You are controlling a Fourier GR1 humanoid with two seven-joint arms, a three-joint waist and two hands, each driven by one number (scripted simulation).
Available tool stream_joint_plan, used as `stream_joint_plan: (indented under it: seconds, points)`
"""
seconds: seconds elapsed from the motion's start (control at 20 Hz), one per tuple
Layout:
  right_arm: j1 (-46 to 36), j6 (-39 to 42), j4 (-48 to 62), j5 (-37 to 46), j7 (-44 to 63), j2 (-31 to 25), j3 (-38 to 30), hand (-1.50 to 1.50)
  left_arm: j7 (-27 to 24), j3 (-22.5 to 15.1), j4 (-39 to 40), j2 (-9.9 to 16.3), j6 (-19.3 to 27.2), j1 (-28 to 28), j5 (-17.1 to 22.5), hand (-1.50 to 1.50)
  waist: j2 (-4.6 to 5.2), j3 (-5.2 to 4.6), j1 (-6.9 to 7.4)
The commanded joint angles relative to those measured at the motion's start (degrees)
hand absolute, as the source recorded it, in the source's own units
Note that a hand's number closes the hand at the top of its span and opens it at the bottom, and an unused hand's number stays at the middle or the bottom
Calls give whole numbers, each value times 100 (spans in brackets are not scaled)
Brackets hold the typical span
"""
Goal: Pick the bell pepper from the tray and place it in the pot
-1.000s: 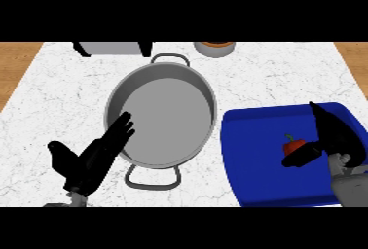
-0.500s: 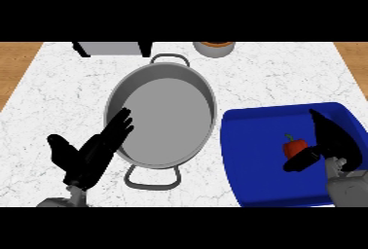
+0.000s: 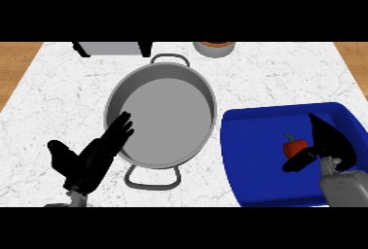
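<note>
Bell pepper (image 3: 293,147), one only, red with a green stem, is seen lying inside the blue tray (image 3: 251,146), near its middle. Its right side is partly covered by the right hand (image 3: 327,141), whose fingers are held straight and long just beside the pepper while the thumb juts out below it; whether the pepper is actually touched cannot be told. The tray's lower edge and right corner are cut off or hidden behind the right forearm. One grey pot (image 3: 161,119) with two loop handles is set on the white marbled counter (image 3: 64,87), just left of the tray; nothing is seen inside it. The left hand (image 3: 90,158) is shown at the pot's lower left rim, fingers straight and spread, holding nothing. At the far edge, a grey box (image 3: 111,47) and a round brown-topped container (image 3: 214,47) are each cut off and hard to identify.
</note>
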Motion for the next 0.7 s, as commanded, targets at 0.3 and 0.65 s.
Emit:
stream_joint_plan:
  seconds: [0.3, 0.65]
  points:
    - [-341, -128, 1460, 546, -770, 269, -400, -150, 203, 69, -131, -263, -68, -13, -263, 0, 5, 0, 20]
    - [-137, -281, 1353, 587, -1073, 474, -732, 150, 57, 511, 95, -123, -502, 22, -142, 0, 4, -1, 8]
